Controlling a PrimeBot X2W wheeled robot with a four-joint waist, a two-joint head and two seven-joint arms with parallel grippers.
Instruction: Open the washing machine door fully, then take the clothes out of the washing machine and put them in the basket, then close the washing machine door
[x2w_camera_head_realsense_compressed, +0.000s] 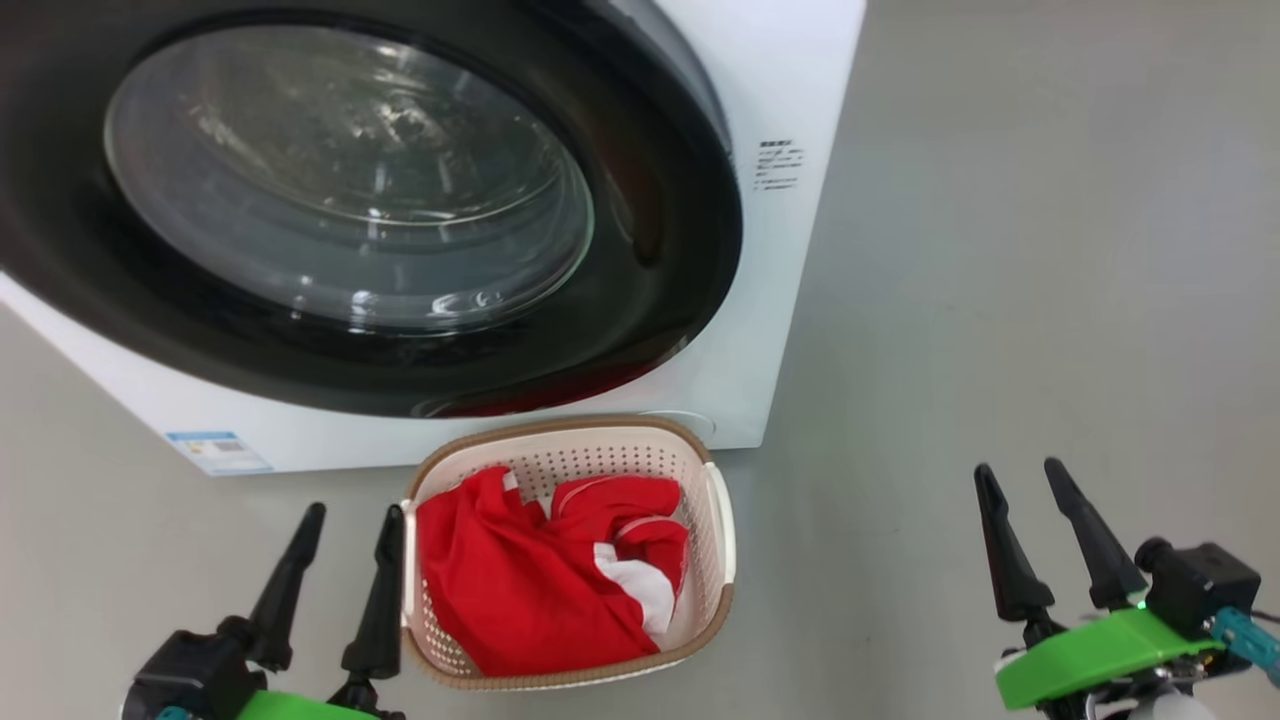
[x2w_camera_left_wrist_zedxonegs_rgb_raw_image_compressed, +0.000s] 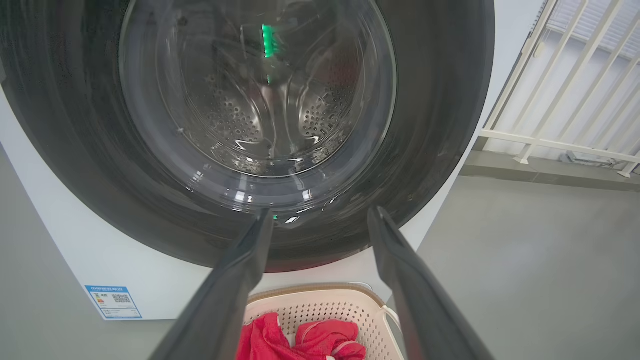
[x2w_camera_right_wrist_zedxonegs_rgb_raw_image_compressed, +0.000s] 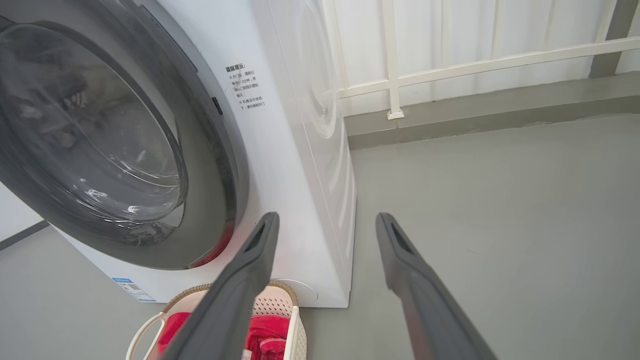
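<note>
open grey floor (x2w_camera_head_realsense_compressed: 1000, 300) runs right of the washer (x2w_camera_head_realsense_compressed: 790, 80) to a white railing (x2w_camera_right_wrist_zedxonegs_rgb_raw_image_compressed: 450, 65); the basket (x2w_camera_head_realsense_compressed: 722, 530) sits just before the washer's bottom edge, handles out to either side, clothes (x2w_camera_head_realsense_compressed: 520, 590) heaped inside. the door (x2w_camera_head_realsense_compressed: 660, 260) lies shut, flat on the front, glass facing out. the left claw (x2w_camera_head_realsense_compressed: 354, 511), just beside the basket's left rim, and the right claw (x2w_camera_head_realsense_compressed: 1020, 467), well off to the right, both stand wide and empty.

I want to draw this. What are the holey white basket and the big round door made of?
The cream-white perforated basket looks like matte moulded plastic: neat punched holes, and a brown rim that only looks woven. The round black-rimmed washing machine door seems glossy plastic around clear glass, going by its sharp reflections.
</note>
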